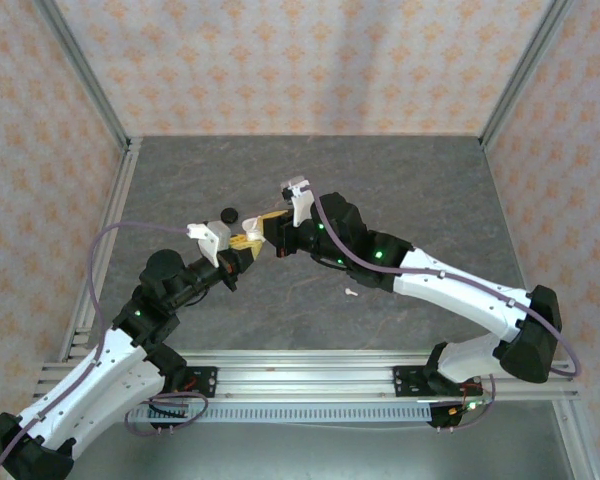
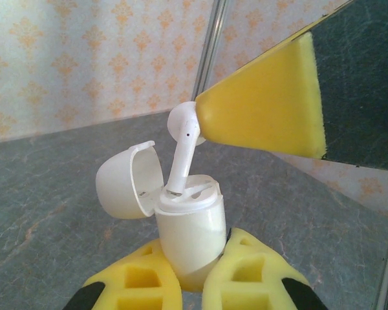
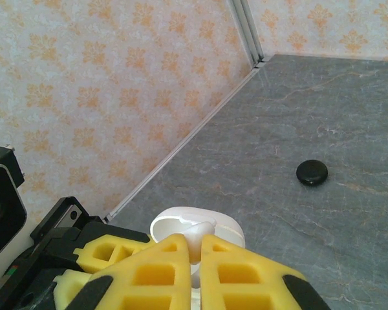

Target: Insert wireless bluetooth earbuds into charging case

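Here, the small white rounded plastic charging case [image 2: 191, 229] is gripped upright between the yellow foam pads [image 2: 252, 284] of the left gripper [image 2: 193, 274], whose jaws are pressed against its lower body. Its hinged lid [image 2: 126, 181] is swung open to the left in the left wrist view. One small white stemmed plastic earbud [image 2: 181, 139] is pinched by its head in the right gripper [image 3: 195, 258] and is held tilted, stem down, with the tip at the case's open top. Both are held above the middle of the grey stone-patterned table [image 1: 400, 190]. The second white earbud [image 1: 350, 293] is seen lying on the table beneath the right arm, well apart from the case. A black round disc [image 3: 312, 172] is laid flat on the table beyond the grippers.
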Action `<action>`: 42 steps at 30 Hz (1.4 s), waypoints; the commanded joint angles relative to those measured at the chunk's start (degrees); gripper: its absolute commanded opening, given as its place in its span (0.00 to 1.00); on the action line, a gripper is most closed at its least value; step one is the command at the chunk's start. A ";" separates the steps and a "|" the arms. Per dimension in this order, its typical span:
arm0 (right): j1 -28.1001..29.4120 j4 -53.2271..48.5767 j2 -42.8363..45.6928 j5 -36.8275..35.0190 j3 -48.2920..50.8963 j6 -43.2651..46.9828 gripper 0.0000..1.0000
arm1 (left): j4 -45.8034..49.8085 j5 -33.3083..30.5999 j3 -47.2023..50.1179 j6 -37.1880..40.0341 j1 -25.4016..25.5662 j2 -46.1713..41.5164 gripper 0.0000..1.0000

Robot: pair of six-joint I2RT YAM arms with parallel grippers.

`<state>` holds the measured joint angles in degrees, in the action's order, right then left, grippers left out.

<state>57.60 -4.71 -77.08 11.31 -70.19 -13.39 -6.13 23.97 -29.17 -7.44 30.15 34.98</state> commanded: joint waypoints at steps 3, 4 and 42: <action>0.32 -2.38 1.06 -1.42 -2.89 1.02 0.11 | -1.14 -0.50 -1.24 1.21 0.64 -0.88 0.00; 0.30 -2.84 1.11 -1.48 -3.21 1.00 0.11 | -1.02 -0.50 -1.24 1.28 0.64 -0.88 0.00; 0.28 -21.32 -3.48 2.20 -14.61 -0.89 0.11 | 1.42 0.03 -0.41 6.06 1.64 -1.67 0.00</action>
<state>57.60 -23.53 -80.42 12.69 -82.98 -13.69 -5.17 23.99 -29.17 -3.44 31.16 34.11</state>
